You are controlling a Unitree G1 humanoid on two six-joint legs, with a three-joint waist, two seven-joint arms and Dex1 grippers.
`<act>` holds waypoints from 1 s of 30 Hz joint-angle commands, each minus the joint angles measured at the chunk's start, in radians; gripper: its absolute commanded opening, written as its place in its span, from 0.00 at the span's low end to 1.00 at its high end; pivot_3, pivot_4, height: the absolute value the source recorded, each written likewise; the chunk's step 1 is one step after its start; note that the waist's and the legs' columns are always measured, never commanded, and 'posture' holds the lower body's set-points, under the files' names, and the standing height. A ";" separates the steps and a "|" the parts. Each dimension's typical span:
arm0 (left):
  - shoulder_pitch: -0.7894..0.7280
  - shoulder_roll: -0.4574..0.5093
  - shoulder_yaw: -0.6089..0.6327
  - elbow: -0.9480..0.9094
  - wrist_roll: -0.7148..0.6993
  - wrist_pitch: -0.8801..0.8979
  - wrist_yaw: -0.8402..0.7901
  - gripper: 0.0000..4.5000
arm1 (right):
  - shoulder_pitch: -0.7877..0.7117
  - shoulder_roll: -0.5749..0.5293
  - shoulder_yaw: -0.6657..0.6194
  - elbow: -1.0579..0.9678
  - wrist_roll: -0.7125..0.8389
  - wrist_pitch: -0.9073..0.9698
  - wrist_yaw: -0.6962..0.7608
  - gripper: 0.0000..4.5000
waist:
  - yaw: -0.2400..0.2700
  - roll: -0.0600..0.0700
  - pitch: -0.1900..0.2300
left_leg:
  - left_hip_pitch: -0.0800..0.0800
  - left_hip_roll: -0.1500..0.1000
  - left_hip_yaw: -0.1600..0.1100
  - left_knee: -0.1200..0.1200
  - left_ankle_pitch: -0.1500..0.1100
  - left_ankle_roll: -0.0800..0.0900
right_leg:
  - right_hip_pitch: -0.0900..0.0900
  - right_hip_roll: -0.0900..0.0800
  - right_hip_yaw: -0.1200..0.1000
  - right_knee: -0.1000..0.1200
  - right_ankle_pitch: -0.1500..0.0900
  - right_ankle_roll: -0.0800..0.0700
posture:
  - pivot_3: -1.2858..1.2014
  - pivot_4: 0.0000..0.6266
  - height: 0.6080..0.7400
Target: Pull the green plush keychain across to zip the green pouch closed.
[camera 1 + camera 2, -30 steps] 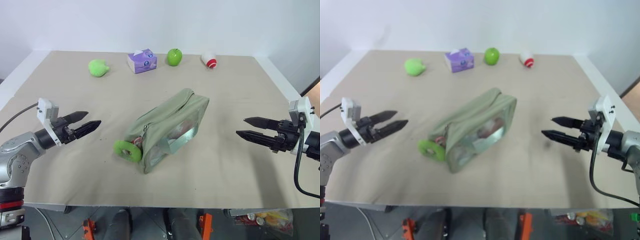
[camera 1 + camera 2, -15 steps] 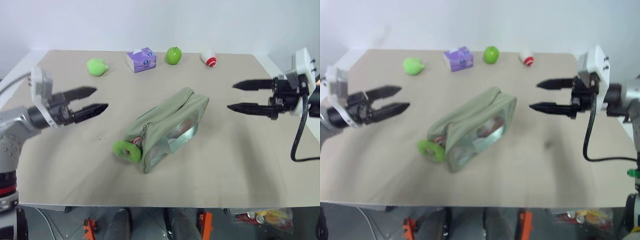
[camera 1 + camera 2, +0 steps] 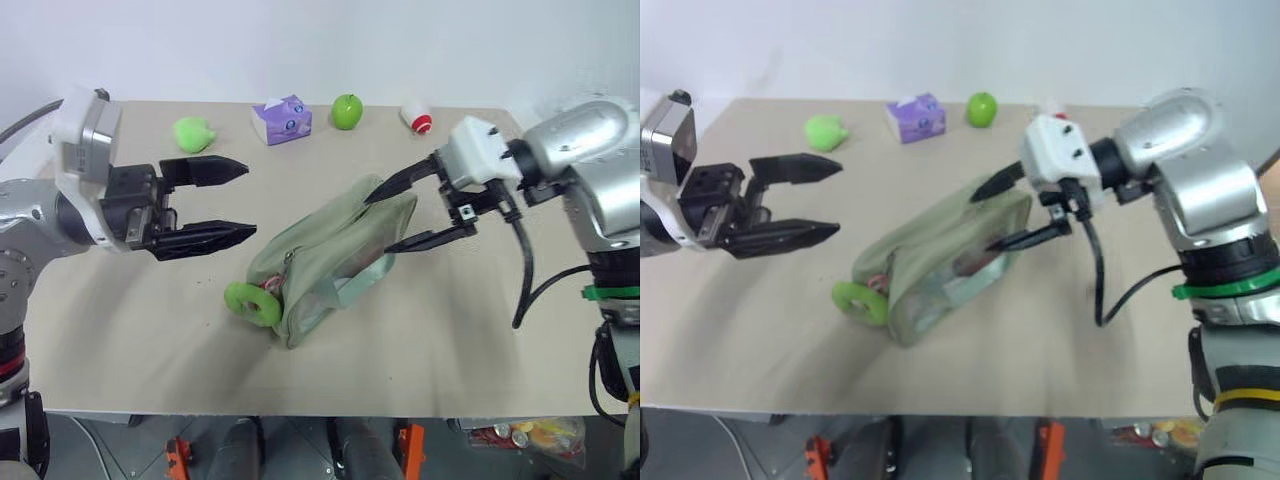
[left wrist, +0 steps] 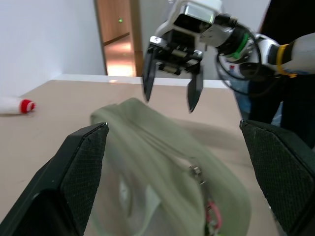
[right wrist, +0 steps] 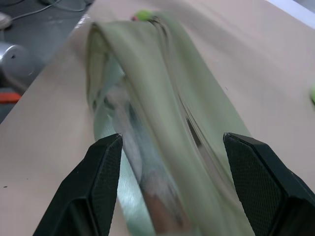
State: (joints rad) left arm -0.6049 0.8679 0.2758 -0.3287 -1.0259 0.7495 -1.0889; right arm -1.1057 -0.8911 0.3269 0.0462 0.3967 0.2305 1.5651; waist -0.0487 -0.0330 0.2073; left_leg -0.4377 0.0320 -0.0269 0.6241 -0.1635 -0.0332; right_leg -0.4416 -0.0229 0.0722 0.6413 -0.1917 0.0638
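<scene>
Left eye view: no legible writing; left gripper & right gripper jaws spread, empty.

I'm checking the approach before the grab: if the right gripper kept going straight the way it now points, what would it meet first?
Most likely the far end of the green pouch. The right gripper is open, its fingers straddling that end, and its wrist view looks straight down the pouch. Depth is unclear, so whether it already touches the fabric I cannot tell.

I see a beige table against a plain white wall; a wooden door stands beyond, warmly lit.
</scene>
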 commanded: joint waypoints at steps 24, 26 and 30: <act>0.092 -0.040 0.008 -0.012 0.039 -0.062 0.070 0.99 | -0.068 0.100 0.094 0.253 -0.226 -0.203 -0.011 0.00 | 0.001 0.000 0.000 | 0.001 0.000 -0.001 0.009 0.001 0.000 | 0.002 0.001 0.000 0.007 0.001 0.000 | 0.52 0.24 1.00; 0.100 -0.046 0.013 -0.011 0.036 -0.063 0.076 0.99 | -0.080 0.079 0.076 0.248 -0.219 -0.124 0.012 0.00 | 0.001 0.000 0.000 | 0.001 0.000 -0.001 0.010 0.001 0.000 | 0.002 0.001 0.000 0.007 0.002 0.000 | 0.52 0.24 1.00; 0.117 -0.057 0.021 -0.015 0.032 -0.067 0.086 0.99 | -0.122 0.067 0.046 0.236 -0.233 0.053 -0.016 0.00 | 0.002 0.000 0.000 | 0.001 0.000 -0.001 0.010 0.002 0.000 | 0.002 0.001 0.000 0.007 0.003 0.000 | 0.52 0.24 1.00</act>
State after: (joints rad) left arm -0.4834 0.8096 0.2598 -0.3316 -0.9850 0.7022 -1.0079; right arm -1.1741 -0.8012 0.4289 0.2904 0.1775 0.2057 1.5502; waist -0.0466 -0.0330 0.2073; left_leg -0.4374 0.0319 -0.0280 0.6337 -0.1619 -0.0334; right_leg -0.4405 -0.0225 0.0723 0.6483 -0.1891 0.0635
